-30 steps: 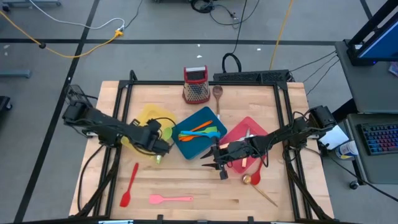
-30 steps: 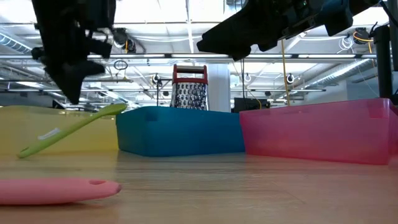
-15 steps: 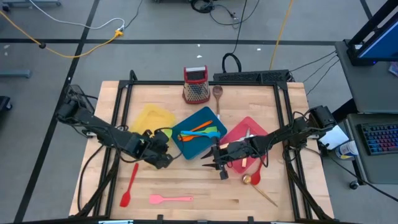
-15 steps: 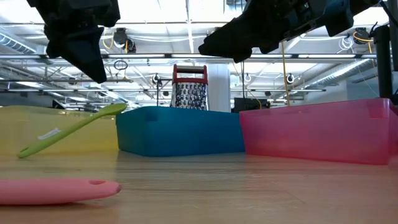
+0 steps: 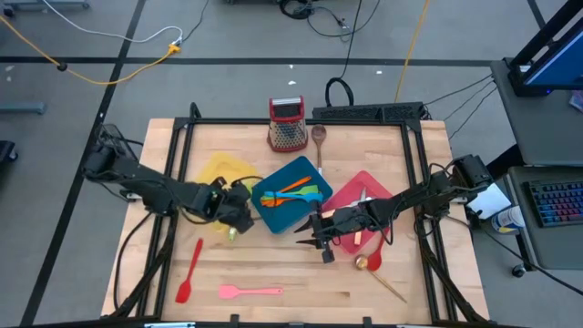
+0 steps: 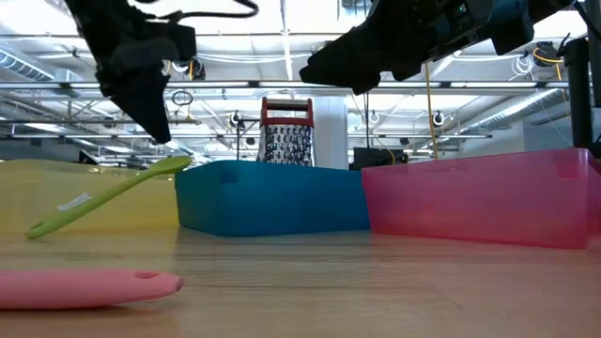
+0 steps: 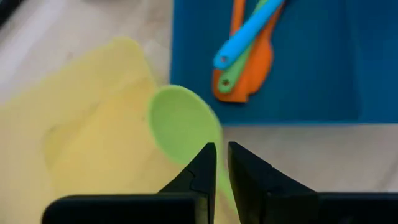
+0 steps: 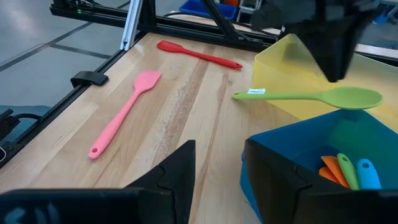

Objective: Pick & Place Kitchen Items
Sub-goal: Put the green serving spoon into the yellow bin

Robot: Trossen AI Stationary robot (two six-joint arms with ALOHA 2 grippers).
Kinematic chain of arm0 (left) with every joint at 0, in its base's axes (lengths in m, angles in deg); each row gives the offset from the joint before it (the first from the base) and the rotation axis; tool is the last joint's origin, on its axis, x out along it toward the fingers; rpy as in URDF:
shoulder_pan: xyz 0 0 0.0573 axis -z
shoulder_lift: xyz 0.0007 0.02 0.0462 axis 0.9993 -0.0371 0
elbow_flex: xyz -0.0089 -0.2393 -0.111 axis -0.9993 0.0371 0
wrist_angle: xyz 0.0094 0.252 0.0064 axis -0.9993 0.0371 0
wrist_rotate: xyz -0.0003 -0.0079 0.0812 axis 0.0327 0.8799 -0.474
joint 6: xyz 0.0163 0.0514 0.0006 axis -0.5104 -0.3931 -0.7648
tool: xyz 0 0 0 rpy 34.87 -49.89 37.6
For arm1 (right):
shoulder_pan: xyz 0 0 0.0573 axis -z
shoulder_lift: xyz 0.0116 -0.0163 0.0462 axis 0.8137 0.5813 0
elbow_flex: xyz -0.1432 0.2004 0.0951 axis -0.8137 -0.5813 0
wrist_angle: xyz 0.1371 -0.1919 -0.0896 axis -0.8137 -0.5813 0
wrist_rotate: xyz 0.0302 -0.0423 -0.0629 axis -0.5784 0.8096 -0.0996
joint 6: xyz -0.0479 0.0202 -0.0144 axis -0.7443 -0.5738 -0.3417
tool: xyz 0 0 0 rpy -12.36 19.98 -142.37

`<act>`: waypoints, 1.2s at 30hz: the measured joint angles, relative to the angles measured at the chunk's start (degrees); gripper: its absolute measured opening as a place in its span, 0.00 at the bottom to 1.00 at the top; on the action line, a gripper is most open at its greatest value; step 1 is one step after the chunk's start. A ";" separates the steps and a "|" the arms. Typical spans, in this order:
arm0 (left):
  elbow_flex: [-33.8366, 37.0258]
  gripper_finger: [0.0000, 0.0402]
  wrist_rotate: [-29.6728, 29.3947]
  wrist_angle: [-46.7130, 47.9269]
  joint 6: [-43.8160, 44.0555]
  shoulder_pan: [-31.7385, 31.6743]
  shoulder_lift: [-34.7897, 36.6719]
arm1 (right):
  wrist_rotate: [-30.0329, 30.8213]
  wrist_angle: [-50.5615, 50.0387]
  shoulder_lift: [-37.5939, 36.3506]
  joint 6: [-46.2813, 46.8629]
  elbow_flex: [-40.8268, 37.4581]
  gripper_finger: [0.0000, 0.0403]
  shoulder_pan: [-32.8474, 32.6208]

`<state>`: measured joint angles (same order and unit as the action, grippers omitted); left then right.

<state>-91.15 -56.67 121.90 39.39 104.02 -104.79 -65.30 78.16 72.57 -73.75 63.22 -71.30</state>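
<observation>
Now the left end effector, fingers pressed nearly together and holding nothing, hovers over the green spoon, whose bowl rests on the yellow tray's rim beside the teal tray. Nearer the desk's front edge lie the pink spatula and red spatula. Spread apart, the right end effector hangs by the red tray.

left pincer | nearly closed, raised | right pincer | spread apart, hovering
</observation>
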 joint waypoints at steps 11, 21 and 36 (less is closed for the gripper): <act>0.00 0.31 1.99 0.46 -13.27 -9.55 0.00 | 0.00 0.00 0.00 0.00 0.01 0.32 0.00; 0.00 0.53 7.54 0.47 -15.48 -13.84 0.00 | 0.00 0.00 0.00 0.00 0.01 0.32 0.00; 1.11 0.54 8.77 -1.18 -18.09 -15.50 0.00 | 0.00 -0.03 0.00 0.01 0.01 0.32 0.00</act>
<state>-90.04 -47.90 120.72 21.29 88.52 -104.79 -65.30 78.13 72.57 -73.74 63.23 -71.30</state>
